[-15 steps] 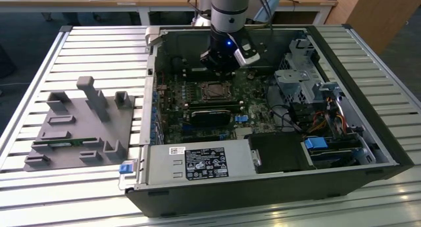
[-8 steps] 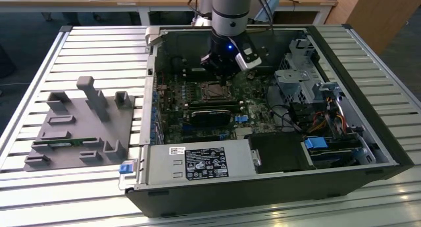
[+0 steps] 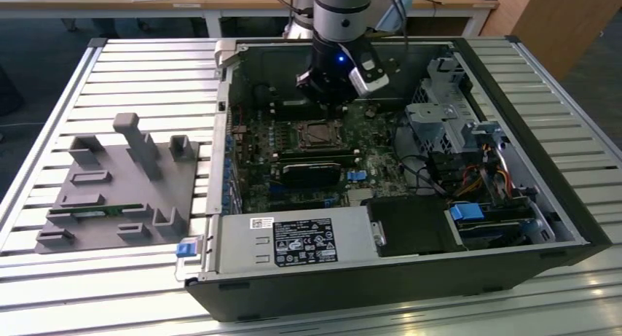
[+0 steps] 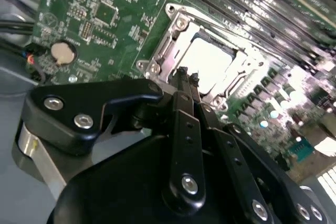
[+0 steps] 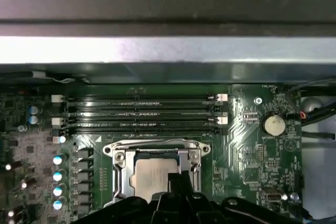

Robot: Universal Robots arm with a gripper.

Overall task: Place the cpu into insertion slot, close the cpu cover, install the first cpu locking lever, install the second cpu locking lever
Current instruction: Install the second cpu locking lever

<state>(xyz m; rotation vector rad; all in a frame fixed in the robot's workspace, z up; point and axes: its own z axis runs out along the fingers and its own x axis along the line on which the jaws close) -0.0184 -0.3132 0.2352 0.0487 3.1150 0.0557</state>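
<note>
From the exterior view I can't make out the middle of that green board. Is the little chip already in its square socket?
Observer: Yes. In both wrist views the cpu lies in the insertion slot, pale face up.
Operator: And the metal frame?
Observer: The cpu cover lies flat around the chip.
Operator: What's the claw doing?
Observer: The claw is shut, tips beside the cover's edge; whether they touch, I can't tell.

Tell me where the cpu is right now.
The cpu sits in the insertion slot on the green motherboard, framed by the cpu cover, beside the long memory slots, with the gripper right at it.
</note>
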